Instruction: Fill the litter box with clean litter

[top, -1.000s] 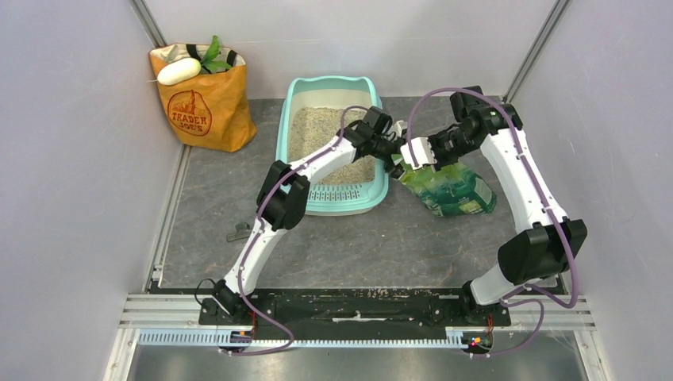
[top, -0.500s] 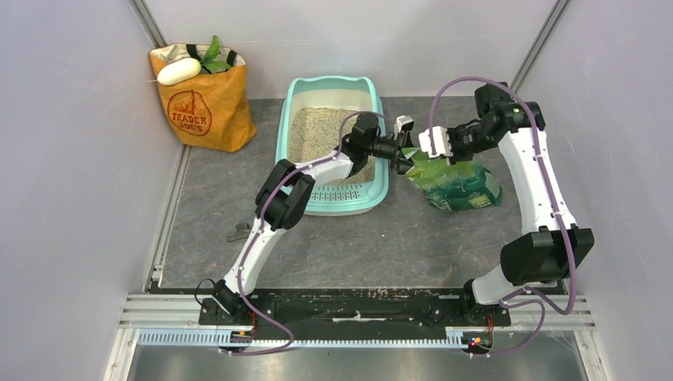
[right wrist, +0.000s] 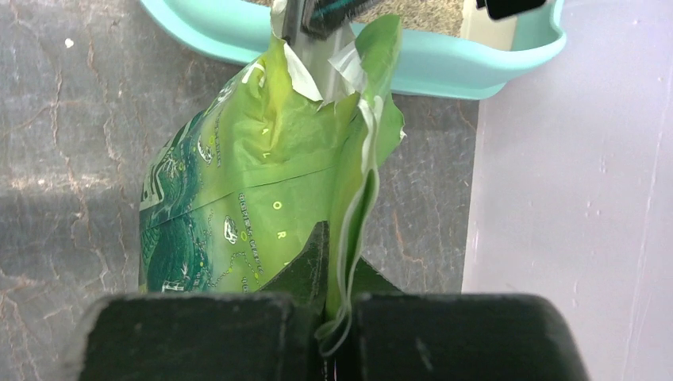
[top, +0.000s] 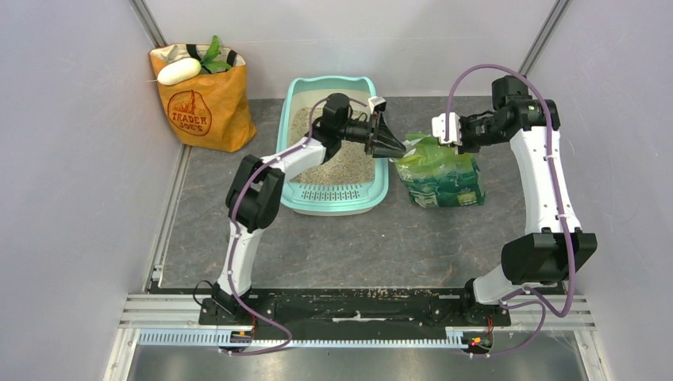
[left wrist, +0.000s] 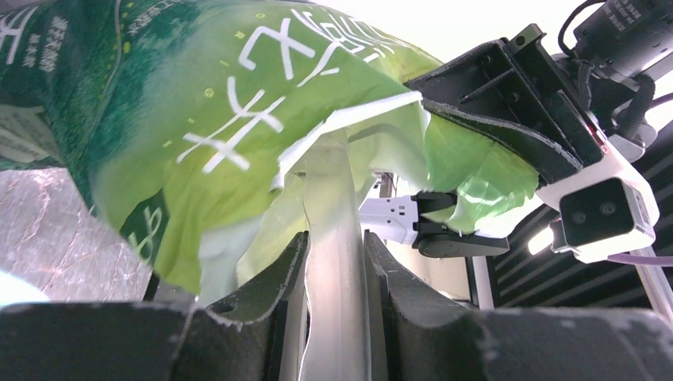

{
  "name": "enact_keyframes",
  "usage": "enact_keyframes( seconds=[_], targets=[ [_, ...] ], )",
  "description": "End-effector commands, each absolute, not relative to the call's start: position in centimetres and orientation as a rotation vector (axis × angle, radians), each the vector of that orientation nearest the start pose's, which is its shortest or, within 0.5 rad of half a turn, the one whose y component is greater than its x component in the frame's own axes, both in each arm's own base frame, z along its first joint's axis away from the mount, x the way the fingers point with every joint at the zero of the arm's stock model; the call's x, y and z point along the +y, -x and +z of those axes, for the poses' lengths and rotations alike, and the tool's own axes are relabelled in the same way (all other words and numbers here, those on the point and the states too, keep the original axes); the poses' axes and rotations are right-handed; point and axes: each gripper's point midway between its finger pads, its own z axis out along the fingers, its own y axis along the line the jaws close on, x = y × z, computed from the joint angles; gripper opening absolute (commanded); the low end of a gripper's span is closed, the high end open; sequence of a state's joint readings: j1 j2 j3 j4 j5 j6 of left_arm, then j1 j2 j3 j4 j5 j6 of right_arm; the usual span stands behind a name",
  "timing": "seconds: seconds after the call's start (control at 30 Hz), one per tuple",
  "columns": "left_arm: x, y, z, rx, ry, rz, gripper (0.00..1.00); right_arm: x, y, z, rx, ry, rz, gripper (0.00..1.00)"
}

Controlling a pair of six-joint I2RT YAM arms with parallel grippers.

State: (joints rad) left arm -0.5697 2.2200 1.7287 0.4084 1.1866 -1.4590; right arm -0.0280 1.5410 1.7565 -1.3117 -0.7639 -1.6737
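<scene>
Top external | litter box [top: 287, 127] under left pincer [top: 393, 145] gripping scoop [left wrist: 333, 198] | right pincer [top: 435, 136] pinching bag [top: 440, 176]

The litter box [top: 333, 209] is showing smooth, faintly glossy mint-teal plastic. The clean litter [top: 353, 167] inside it is looking dry, gritty and matt, like coarse sand. The litter bag [right wrist: 238, 198] is shining as thin, crinkled green printed plastic film, with its torn edge showing pale and ragged. The scoop [left wrist: 333, 262] is appearing as frosted, translucent plastic. The left fingers [left wrist: 262, 309] and right fingers [right wrist: 305, 266] are looking like matt black plastic with a fine rough grain. The worktop [top: 357, 246] is showing a matt grey, stone-like mottled surface. The grocery bag [top: 202, 111] is looking like matt orange paper.
</scene>
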Motion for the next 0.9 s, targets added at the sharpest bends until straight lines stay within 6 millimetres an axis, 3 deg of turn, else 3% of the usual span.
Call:
enact_keyframes(
  seconds=[0.0,0.23,0.4,0.87],
  targets=[
    [-40.0,-34.2,28.0,2.238,-0.365,-2.194,0.02,8.8,-37.7,34.1,1.230,1.717,0.052,0.00],
    [-36.7,-35.5,28.1,2.231,-0.299,-2.137,0.02,10.1,-38.5,34.3,1.192,1.717,0.080,0.00],
    [-34.9,-35.8,28.5,2.218,-0.289,-2.134,0.02,12.2,-39.1,33.9,1.154,1.747,0.099,0.00],
    [-31.2,-36.1,29.5,2.125,-0.252,-2.158,0.02,12.3,-40.4,32.5,1.181,1.780,0.101,0.00]
  ],
)
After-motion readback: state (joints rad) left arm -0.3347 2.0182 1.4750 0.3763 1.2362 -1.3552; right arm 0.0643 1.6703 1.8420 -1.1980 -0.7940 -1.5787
